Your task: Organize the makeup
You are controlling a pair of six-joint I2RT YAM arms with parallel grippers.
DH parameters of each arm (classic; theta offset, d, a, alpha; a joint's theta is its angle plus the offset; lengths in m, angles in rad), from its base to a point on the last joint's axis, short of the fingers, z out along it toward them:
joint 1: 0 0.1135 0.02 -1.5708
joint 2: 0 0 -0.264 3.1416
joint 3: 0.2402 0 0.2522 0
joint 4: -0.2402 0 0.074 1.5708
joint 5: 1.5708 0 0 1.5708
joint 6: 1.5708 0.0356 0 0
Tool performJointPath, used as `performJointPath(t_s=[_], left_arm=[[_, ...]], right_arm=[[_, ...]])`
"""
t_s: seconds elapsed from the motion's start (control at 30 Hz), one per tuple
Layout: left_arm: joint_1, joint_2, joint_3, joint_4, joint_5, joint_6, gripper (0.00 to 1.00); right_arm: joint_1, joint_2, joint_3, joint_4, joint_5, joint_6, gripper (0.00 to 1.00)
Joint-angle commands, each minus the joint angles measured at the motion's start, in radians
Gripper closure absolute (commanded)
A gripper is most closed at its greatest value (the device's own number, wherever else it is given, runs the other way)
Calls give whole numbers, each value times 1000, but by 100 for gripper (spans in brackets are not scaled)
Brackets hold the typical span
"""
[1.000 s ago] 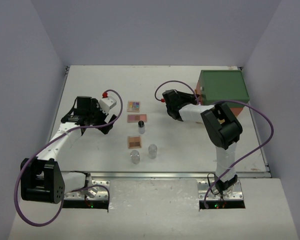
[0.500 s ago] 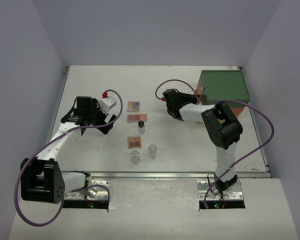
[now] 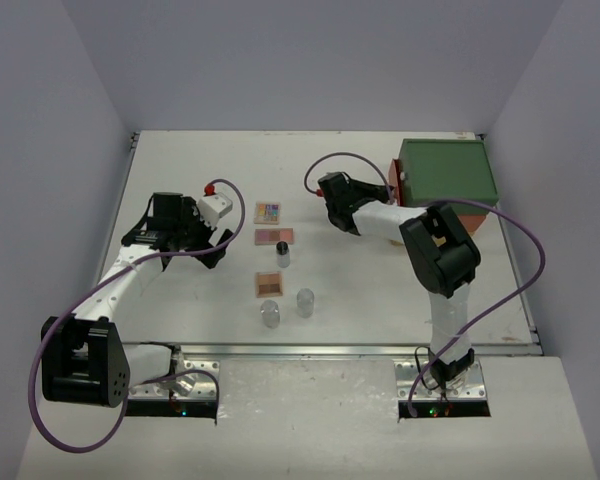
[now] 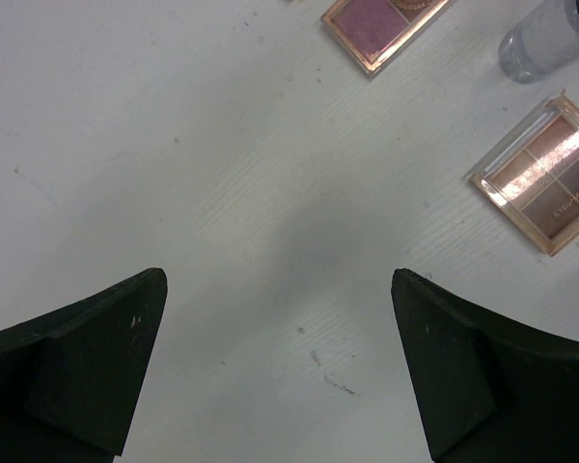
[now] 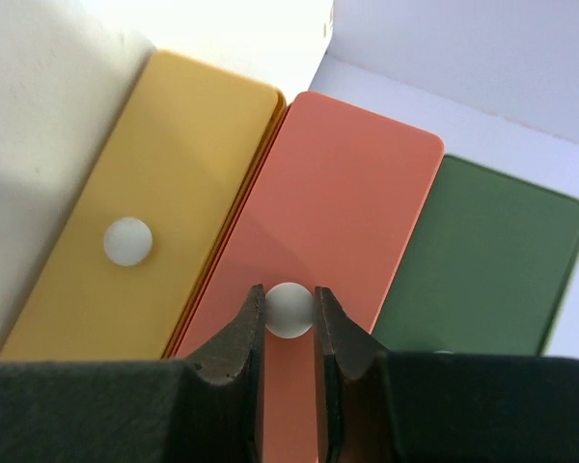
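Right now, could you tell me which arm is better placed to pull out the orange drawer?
The right arm: its jaws clamp the white knob of the orange drawer, while the left arm hovers, jaws open, over bare table.

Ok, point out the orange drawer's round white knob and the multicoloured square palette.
round white knob [image 5: 289,309], right wrist view, centre of the ball.
multicoloured square palette [image 3: 268,212], top external view, middle of its face.
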Motion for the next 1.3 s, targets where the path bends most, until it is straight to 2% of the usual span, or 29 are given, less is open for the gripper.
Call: performJointPath(t_s=[0.0, 0.47, 0.6, 0.7, 0.73, 0.8, 0.83, 0.93, 1.0, 1.27], left_arm=[[18, -15, 14, 17, 26, 19, 0], [28, -12, 11, 19, 25, 32, 0], [30, -13, 13, 15, 24, 33, 0], [31, -16, 10, 14, 30, 31, 0], [31, -15, 11, 13, 32, 30, 0], [31, -15, 11, 11, 37, 27, 0], [31, -16, 12, 12, 37, 25, 0], [31, -15, 19, 9, 38, 18, 0], [31, -15, 25, -3, 40, 12, 0], [31, -27, 44, -21, 40, -5, 0]], right_arm=[[50, 20, 109, -9, 2, 34, 100], [158, 134, 300, -191, -30, 156, 100], [162, 169, 379, -278, -55, 228, 100], [162, 170, 377, -288, -65, 261, 99], [162, 170, 377, -303, -69, 274, 96], [162, 169, 378, -322, -73, 289, 81], [162, 163, 379, -339, -77, 302, 70], [163, 141, 396, -400, -108, 346, 61], [163, 114, 414, -468, -153, 419, 49], [174, -34, 446, -605, -392, 605, 18]])
